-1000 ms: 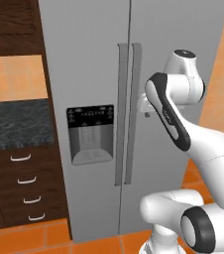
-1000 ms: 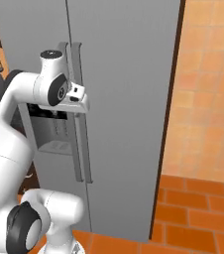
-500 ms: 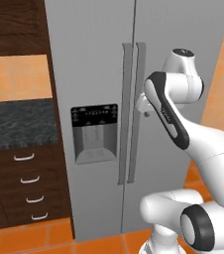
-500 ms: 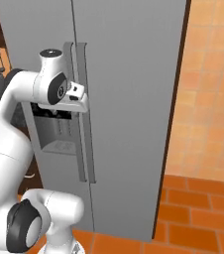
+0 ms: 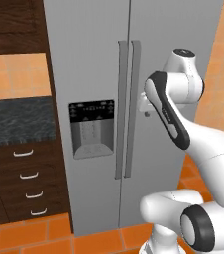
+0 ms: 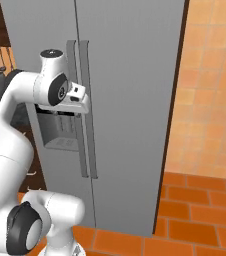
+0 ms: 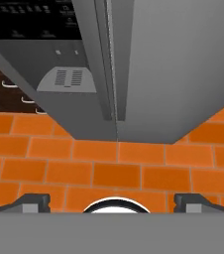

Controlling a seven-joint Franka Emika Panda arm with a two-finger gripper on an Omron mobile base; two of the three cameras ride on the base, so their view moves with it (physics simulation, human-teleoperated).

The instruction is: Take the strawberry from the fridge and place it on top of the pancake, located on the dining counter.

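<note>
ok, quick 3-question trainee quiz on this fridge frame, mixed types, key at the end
1. True or false: both doors of the fridge are shut.
2. The water dispenser sits on which door? A) left B) right C) neither
3. Fill in: the gripper stands ____, holding nothing.

Key: 1 true; 2 A; 3 open. In the hand view the wide-set fingertips point down at the orange floor tiles before the door handles.
</note>
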